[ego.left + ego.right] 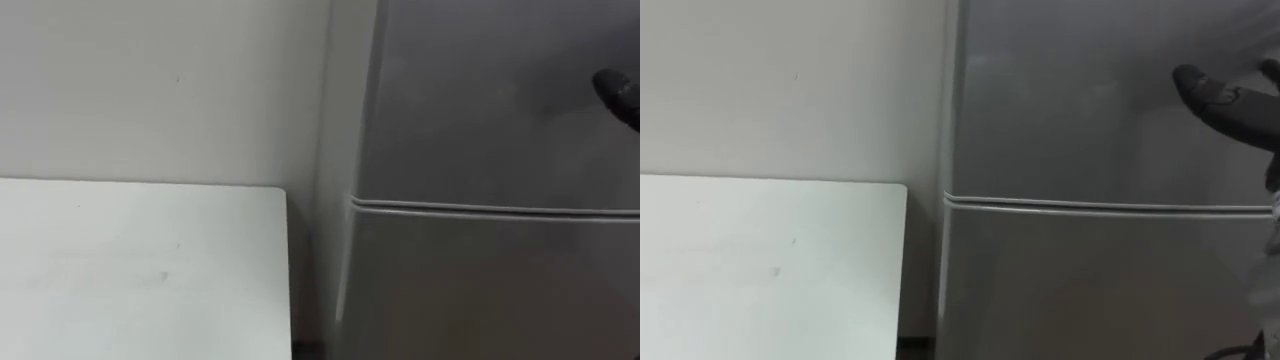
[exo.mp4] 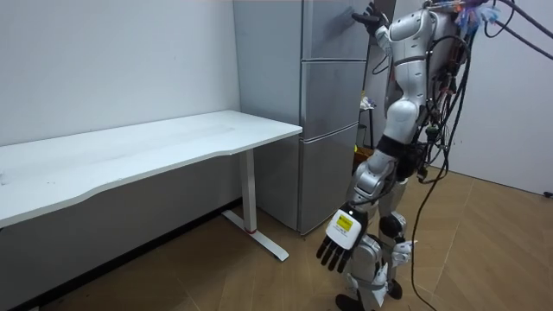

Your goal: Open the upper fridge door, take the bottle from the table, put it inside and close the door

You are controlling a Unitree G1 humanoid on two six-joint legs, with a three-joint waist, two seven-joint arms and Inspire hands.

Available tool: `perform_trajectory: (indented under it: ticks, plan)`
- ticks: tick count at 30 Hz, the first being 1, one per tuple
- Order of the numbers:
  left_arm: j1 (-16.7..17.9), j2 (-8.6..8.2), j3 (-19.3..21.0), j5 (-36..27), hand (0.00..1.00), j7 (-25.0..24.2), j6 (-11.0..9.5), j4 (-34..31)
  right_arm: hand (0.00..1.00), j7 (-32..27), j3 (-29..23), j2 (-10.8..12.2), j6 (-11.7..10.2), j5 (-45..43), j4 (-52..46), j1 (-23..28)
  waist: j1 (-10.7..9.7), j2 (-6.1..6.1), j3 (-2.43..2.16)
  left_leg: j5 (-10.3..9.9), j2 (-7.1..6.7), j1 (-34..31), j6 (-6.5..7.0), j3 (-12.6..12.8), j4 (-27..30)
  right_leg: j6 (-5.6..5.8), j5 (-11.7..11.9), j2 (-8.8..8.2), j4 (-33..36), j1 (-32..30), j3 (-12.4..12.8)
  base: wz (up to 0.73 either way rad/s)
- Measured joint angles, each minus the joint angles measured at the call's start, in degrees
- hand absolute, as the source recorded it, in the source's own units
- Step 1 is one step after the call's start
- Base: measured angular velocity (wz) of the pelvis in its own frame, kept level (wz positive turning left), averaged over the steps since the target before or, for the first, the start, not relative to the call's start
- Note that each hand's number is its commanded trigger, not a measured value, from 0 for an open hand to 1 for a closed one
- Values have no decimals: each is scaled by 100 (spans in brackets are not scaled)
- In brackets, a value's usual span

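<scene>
Both hands are empty and where the bottle is I cannot tell: at 3 o'clock the right hand (image 1: 618, 92) is raised in front of the shut upper fridge door (image 1: 490, 100), likely to open it; the left hand (image 2: 339, 238) hangs open.

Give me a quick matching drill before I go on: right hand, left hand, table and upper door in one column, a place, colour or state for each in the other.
Things:
1. right hand
2. left hand
3. table
4. upper door

Place, colour or state:
A. shut
B. hangs low beside the leg, fingers relaxed
C. white
D. raised at the upper door

Pairs: 1-D, 2-B, 3-C, 4-A
</scene>
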Motion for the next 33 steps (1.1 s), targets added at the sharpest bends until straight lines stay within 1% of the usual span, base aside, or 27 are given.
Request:
perform_trajectory:
  ticks: [2, 4, 6, 7, 9, 12, 14, 17, 18, 20, 21, 23, 25, 26, 27, 28, 29, 30, 32, 33]
  plan:
    - [7, -64, 220, 2, 0, 7, -3, 3, 0, -73, -251, -161, 1, 77, 3, 238, -29, -31, 14, -5, -4, 15, -7, 9, -46, 3, -24, 0, -6, -12, -4, 2]
    - [32, -90, 325, 1, 0, 13, -2, 3, 0, -99, -444, -205, 5, 87, 4, 453, -41, -56, 30, -8, -2, 11, -14, 10, -79, 4, -36, 3, -7, -18, -9, 0]
    - [70, -118, 340, -3, 0, 25, -2, 1, 0, -158, -569, -206, 10, 214, 4, 631, -68, -58, 29, -12, 1, 19, -19, 12, -108, 12, -42, 4, -7, -29, -17, 0]
    - [71, -128, 340, 5, 0, 37, -3, -3, 0, -240, -632, -206, 23, 234, 6, 723, -127, -59, 29, -14, 1, 21, -21, 13, -119, 15, -44, 6, -7, -34, -15, 0]
    - [73, -144, 346, 8, 0, 133, -5, -2, 0, -370, -668, -206, 69, 238, 8, 796, -188, -58, 30, -14, 2, 22, -21, 17, -145, 19, -46, 9, -7, -41, -15, 0]
    - [68, -138, 356, 9, 0, 236, -33, -38, 0, -551, -780, -206, 73, 232, 29, 823, -296, -62, 31, -17, 8, 16, -25, 15, -155, 19, -46, 13, -5, -60, -7, 0]
    - [70, -122, 356, -7, 0, 259, -84, -52, 0, -669, -919, -213, 68, 233, 43, 969, -323, -82, 34, -17, 10, 18, -24, 11, -156, 19, -46, 15, -1, -51, 7, 0]
    - [72, -119, 368, -61, 0, 288, -98, -53, 0, -854, -1107, -214, 70, 240, 418, 1172, -355, -125, 33, -37, 13, 33, -23, 7, -148, 19, -46, 18, -1, -35, 32, -1]
    - [72, -119, 368, -62, 0, 287, -100, -75, 0, -959, -1201, -213, 69, 253, 529, 1285, -372, -131, 34, -56, 21, 19, -23, 6, -115, 19, -46, 18, -1, -34, 5, 0]
    - [110, -118, 362, -63, 0, 287, -99, -236, 0, -1108, -1396, -213, 50, 452, 663, 1679, -369, -121, 36, -99, 21, -15, -19, 1, -82, 22, -48, 15, 0, -36, -3, 0]
    - [106, -119, 362, -60, 0, 287, -97, -236, 0, -1147, -1408, -208, 51, 474, 747, 1751, -372, -109, 33, -107, 20, -15, -18, 0, -73, 23, -49, 15, 0, -34, 4, -5]
    - [86, -128, 362, -83, 0, 293, -96, -248, 0, -1244, -1483, -181, 53, 669, 873, 2059, -372, -71, 21, -109, 17, 7, -13, 5, -82, 29, -52, 8, 0, -20, 53, -4]
    - [78, -139, 325, -161, 0, 404, -90, -252, 0, -1402, -1501, -103, 55, 1001, 950, 2360, -387, -23, 36, -108, 1, 15, -9, 33, -88, 35, -56, 3, 3, -22, 66, -6]
    - [77, -138, 303, -188, 0, 420, -89, -252, 0, -1445, -1502, -62, 55, 1021, 961, 2406, -405, -11, 39, -109, 0, 16, -9, 37, -88, 36, -57, 2, 2, -22, 69, -4]
    - [54, -139, 274, -285, 0, 468, -88, -246, 0, -1501, -1502, 5, 53, 1109, 983, 2573, -422, 25, 28, -109, -3, 16, -8, 41, -88, 36, -57, 2, 0, -22, 67, 0]
    - [32, -138, 252, -369, 0, 488, -80, -246, 0, -1558, -1500, 123, 53, 1160, 986, 2777, -426, 48, 17, -109, -3, 16, -9, 40, -89, 40, -66, 3, 1, -24, 61, 0]
    - [26, -137, 229, -431, 0, 498, -78, -246, 0, -1600, -1500, 193, 58, 1172, 986, 2860, -425, 53, 17, -109, -7, 15, -9, 40, -89, 36, -82, 0, 2, -26, 64, 0]
    - [18, -137, 188, -564, 0, 499, -63, -246, 0, -1700, -1501, 329, 62, 1307, 987, 3004, -436, 73, 16, -108, -10, 16, -10, 39, -89, 34, -98, -1, 2, -26, 66, 0]
    - [10, -138, 170, -649, 0, 501, 9, -279, 0, -1768, -1498, 515, 71, 1533, 1059, 3199, -450, 97, 20, -107, -11, 20, -13, 38, -95, 32, -116, 1, 0, -19, 66, 2]
    - [-3, -139, 145, -707, 0, 502, 39, -278, 0, -1818, -1492, 671, 69, 1611, 1168, 3271, -452, 103, 25, -107, -10, 27, -13, 41, -98, 30, -125, 3, 2, -17, 65, 0]
